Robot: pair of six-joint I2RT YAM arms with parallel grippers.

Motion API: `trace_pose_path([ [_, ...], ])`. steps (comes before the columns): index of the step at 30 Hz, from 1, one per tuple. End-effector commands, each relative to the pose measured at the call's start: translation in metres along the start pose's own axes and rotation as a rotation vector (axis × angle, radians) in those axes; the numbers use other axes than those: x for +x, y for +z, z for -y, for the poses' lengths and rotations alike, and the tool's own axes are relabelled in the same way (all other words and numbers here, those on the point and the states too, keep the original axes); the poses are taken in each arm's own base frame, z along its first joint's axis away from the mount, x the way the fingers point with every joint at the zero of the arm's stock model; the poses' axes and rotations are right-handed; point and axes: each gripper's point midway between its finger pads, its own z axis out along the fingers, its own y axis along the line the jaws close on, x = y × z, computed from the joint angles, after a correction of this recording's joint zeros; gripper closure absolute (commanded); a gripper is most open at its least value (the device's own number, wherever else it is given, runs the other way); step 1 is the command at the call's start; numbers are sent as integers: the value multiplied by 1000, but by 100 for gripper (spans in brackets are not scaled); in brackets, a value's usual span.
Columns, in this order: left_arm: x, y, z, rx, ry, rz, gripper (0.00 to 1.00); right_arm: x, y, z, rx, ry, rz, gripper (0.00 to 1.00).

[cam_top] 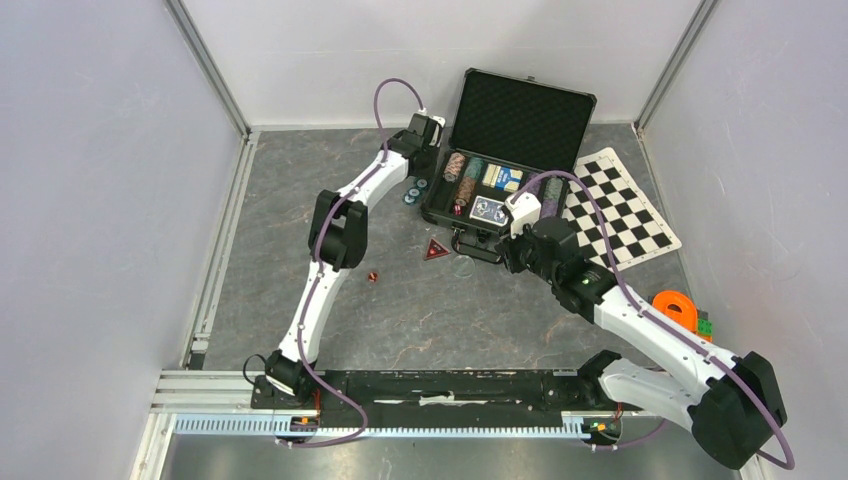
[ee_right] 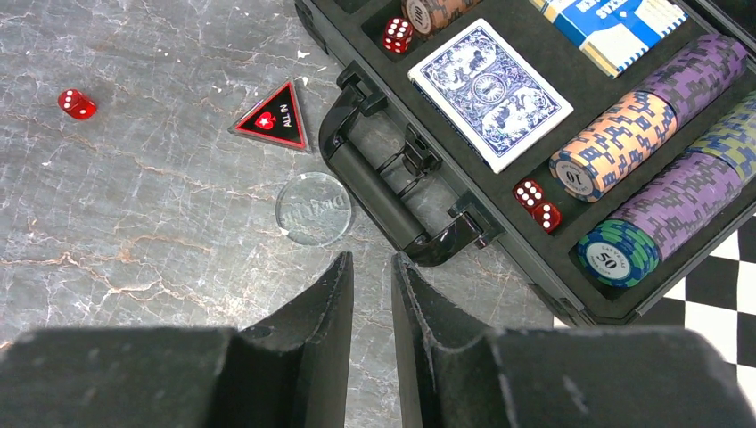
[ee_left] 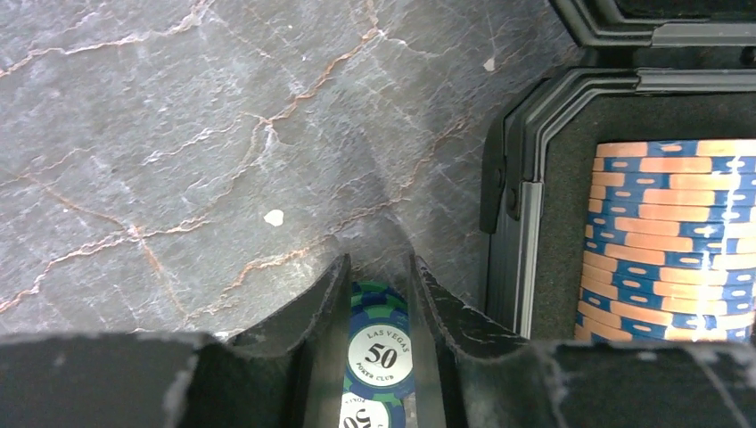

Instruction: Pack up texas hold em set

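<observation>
The black hard case (cam_top: 520, 112) stands open at the far middle of the grey tabletop (cam_top: 400, 310), its foam-lined lid raised. Its tray holds rows of striped chips, a blue-backed card deck (ee_right: 490, 89) and red dice. End chips in the case read "10" (ee_right: 578, 178) and "50" (ee_right: 617, 260). Loose blue-green chips (ee_left: 381, 357) just left of the case read "LAS VEGAS 50 POKER CLUB". The left claw (ee_left: 379, 267) is down at them, partly open, with a chip between its fingers. The red triangular marker (ee_right: 270, 119), lettered "ALL IN", a clear round disc (ee_right: 314, 209) and one red die (ee_right: 77, 103) lie on the tabletop before the case handle (ee_right: 392, 201). The right claw (ee_right: 372, 263) is near that handle, narrowly open and empty
</observation>
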Motion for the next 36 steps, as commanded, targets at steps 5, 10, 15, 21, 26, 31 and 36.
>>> trace_pose_path([
  [5,55,-3,-23,-100,94,-186,66,-10,-5,-5,-27,19,36,72],
  [10,64,-8,-21,-108,120,-209,69,-10,-3,-8,-42,23,32,72],
  [15,74,-17,-18,-114,168,-234,70,-8,-4,-10,-48,27,29,72],
  [21,86,-31,-23,-145,177,-262,70,-5,-4,-10,-48,34,27,72],
  [26,99,-46,-28,-164,168,-270,70,-4,-6,-18,-93,40,31,72],
  [31,117,-61,-22,-149,156,-287,71,-5,-8,-22,-119,45,40,72],
  [36,131,-72,-19,-143,118,-293,71,-2,-11,-26,-140,54,44,72],
])
